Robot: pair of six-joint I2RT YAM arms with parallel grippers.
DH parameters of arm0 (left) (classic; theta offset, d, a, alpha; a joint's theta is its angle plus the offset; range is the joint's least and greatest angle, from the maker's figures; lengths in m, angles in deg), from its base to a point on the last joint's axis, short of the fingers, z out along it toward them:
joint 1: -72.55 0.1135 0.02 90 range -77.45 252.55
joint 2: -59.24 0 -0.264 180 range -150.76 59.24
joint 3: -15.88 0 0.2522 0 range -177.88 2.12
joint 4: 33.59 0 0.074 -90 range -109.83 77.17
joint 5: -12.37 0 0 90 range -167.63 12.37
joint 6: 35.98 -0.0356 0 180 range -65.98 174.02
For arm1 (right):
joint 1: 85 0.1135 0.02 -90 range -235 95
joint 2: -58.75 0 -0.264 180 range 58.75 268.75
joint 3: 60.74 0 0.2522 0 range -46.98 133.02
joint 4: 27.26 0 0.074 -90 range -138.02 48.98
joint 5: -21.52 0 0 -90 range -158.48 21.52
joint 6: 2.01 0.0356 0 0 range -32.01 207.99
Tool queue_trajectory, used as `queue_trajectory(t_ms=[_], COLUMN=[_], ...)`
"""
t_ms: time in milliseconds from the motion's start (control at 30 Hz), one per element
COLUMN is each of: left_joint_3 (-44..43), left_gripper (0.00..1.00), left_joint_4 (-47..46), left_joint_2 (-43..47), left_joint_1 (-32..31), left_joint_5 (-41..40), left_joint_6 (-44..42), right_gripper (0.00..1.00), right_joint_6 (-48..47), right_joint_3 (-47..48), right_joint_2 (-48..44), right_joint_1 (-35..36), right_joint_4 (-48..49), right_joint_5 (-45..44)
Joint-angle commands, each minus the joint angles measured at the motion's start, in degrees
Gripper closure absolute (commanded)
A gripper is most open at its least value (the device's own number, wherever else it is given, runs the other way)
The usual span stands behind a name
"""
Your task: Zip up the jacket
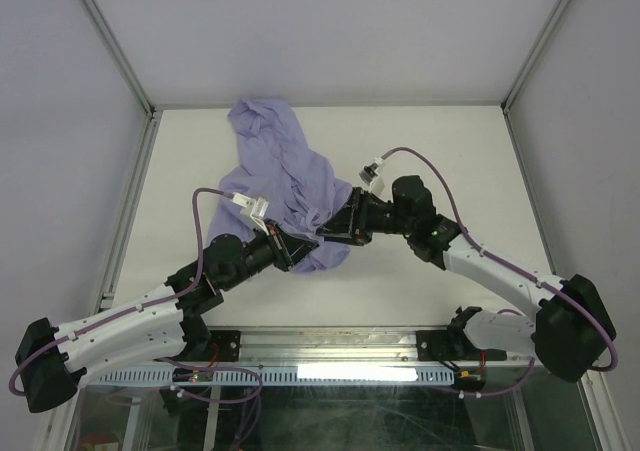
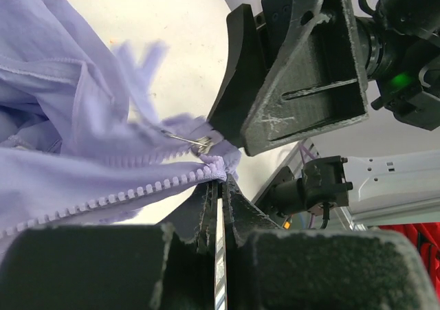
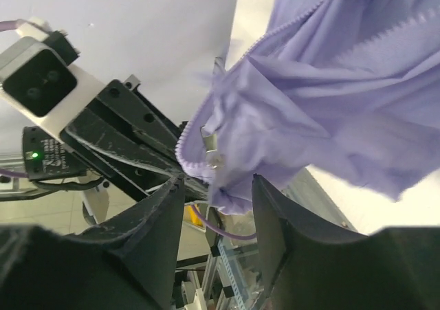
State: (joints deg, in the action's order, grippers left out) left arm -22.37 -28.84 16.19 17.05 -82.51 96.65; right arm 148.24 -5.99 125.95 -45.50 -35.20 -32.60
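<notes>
The lavender jacket (image 1: 285, 171) lies crumpled on the white table, with its near end lifted between the two grippers. My left gripper (image 1: 303, 243) is shut on the jacket's bottom edge at the end of the zipper teeth (image 2: 137, 190), as the left wrist view (image 2: 221, 181) shows. The metal zipper pull (image 2: 201, 143) sits just above that grip. My right gripper (image 1: 325, 231) is open, and in the right wrist view (image 3: 218, 186) its fingers stand on either side of the jacket corner, just below the zipper pull (image 3: 210, 150). The two grippers almost touch.
The white table (image 1: 430, 161) is bounded by grey walls and metal frame posts (image 1: 120, 51) at the back corners. A metal rail (image 1: 330, 346) runs along the near edge between the arm bases.
</notes>
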Motion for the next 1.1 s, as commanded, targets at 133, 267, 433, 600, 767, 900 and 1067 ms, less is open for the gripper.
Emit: queue_trajectory(t_ms=[133,267,433,600,767,900,1067], left_joint_3=[0.2,0.9,1.2,1.2,1.2,1.4,1.5], left_gripper=[1.0,1.0,1.0,1.0,1.0,1.0,1.0], left_joint_4=[-4.0,-4.5,-4.9,-5.5,-6.0,-6.3,-6.5], left_joint_2=[-0.3,0.1,0.2,0.1,0.1,0.2,0.5], left_joint_1=[-0.2,-0.2,-0.2,-0.2,-0.2,-0.2,-0.2], left_joint_5=[0.1,0.2,0.4,0.7,1.1,1.4,1.6], left_joint_6=[-0.5,0.1,0.4,0.4,0.5,0.6,0.9], right_gripper=[0.56,0.58,0.65,0.68,0.71,0.72,0.72], right_joint_6=[3.7,2.5,2.0,1.4,-0.6,-1.6,-1.9], right_joint_3=[-0.9,-1.2,-0.3,-0.6,-0.8,-0.8,-1.5], right_joint_2=[-2.0,-3.4,-1.7,-0.7,-0.4,0.0,-0.4], right_joint_1=[1.4,1.4,2.2,3.0,3.3,3.4,3.4], right_joint_4=[9.9,8.1,9.1,9.0,7.4,5.3,3.5], right_joint_5=[1.9,0.7,1.6,0.7,-1.1,-2.8,-5.2])
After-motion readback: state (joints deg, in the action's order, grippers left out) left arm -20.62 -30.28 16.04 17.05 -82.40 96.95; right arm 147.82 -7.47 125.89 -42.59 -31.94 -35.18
